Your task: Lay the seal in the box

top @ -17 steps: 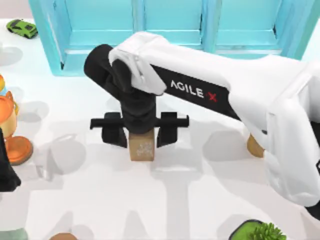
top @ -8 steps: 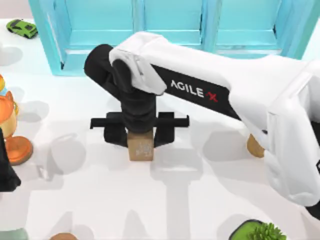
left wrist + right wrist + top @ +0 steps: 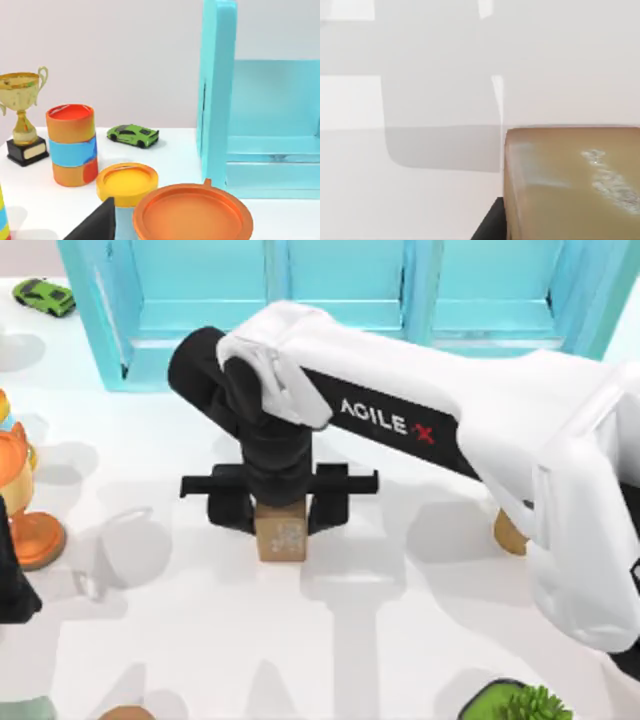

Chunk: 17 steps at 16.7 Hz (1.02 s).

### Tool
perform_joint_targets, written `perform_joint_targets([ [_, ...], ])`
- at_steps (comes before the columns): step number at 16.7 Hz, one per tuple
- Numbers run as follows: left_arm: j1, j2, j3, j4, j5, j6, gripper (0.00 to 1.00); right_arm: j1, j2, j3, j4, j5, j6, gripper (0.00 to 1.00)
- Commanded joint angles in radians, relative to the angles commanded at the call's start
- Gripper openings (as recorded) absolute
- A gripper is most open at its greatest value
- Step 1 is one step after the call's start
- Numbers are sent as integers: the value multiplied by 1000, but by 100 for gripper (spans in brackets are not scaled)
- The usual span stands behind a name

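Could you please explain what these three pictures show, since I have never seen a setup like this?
This is a rendered simulation of two AgileX robot arms at a white table. The top view looks down from above. The right gripper has its two black fingers closed against the seal, a small tan wooden block. The right wrist view sees that block up close. The left arm sits parked at the table's left edge; its wrist view faces a trophy, a striped can, a green toy car and a light-blue shelf unit.
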Motion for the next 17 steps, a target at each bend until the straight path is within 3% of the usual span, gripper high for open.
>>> perform_joint_targets([
  [3, 0, 0, 0, 0, 0, 0, 100, 2, 32, 101, -90, 1, 2, 0],
  [11, 0, 0, 0, 0, 0, 0, 100, -2, 131, 607, -456, 3, 1, 0],
  [17, 0, 0, 0, 0, 0, 0, 100, -4, 145, 675, -521, 2, -1, 0],
])
